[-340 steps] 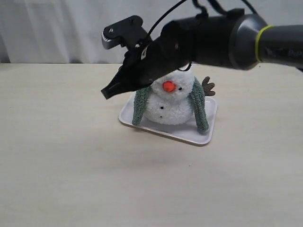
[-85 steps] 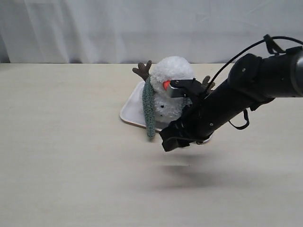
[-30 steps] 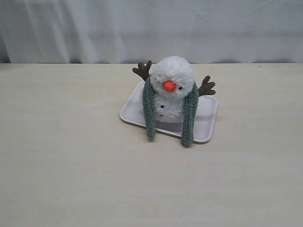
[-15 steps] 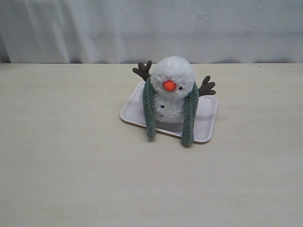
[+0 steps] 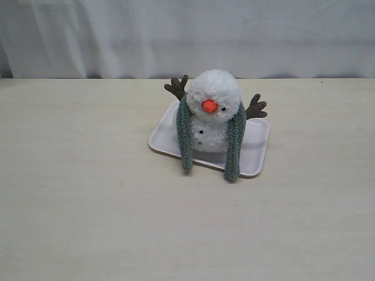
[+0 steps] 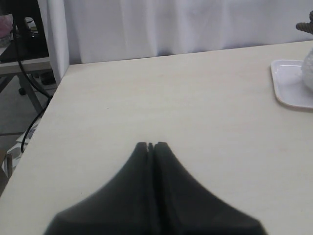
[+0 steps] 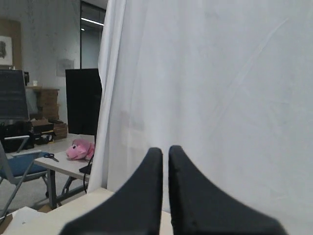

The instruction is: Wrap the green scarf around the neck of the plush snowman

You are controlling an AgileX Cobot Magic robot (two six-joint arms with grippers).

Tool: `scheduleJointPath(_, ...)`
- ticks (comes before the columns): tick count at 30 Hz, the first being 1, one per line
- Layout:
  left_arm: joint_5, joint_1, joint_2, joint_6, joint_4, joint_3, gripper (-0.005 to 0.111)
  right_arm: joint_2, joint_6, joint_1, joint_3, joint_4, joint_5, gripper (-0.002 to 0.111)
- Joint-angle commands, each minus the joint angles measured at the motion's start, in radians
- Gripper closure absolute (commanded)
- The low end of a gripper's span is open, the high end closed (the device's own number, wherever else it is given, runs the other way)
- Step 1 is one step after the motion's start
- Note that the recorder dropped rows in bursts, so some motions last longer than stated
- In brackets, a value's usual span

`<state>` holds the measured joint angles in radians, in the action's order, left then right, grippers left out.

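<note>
Two strands of the green scarf down the front of the plush snowman, one on each side of the orange nose, both reaching to the front rim of the white tray. Presumably looped behind the snowman's neck, yet hidden back there by the head; not crossed, tucked or knotted in front. Standing upright on the tray, near the middle of the table, with brown twig arms poking out behind the knit. Looks soft, light and floppy: chunky yarn, likely to cling to plush rather than slide, likely to sag and stretch when lifted by one end. Best pinched near a dangling tip, across the narrow width, clear of the fluffy body; probably needs a gentle pull only, given so light and tippable a toy. Reads as draped rather than fully wound, so perhaps finished, perhaps one cross-over short. Well apart from all of it, both hands, and absent from the exterior view. Left hand: fingertips pressed together, clenched on nothing, hovering above bare table, with the tray's corner and a sliver of white plush far ahead. Right hand: likewise closed and empty, only a thin line of light between the fingers, aimed at a white curtain instead of the table.
</note>
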<state>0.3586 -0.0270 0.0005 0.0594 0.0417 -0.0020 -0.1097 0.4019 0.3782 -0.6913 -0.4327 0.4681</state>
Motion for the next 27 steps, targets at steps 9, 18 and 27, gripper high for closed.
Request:
scheduleJointPath(9,-0.013,-0.008,0.0,0.003,0.0,0.002,0.107,0.11,-0.051,-0.003,0.009,0.0,0.067,0.104)
scheduleJointPath(18,-0.013,-0.008,0.0,0.003,0.0,0.002,0.107,0.11,-0.051,-0.003,0.009,0.0,0.067,0.104)
scheduleJointPath(27,-0.011,-0.008,0.0,0.003,0.0,0.002,0.107,0.11,-0.051,-0.003,0.009,0.0,0.067,0.104)
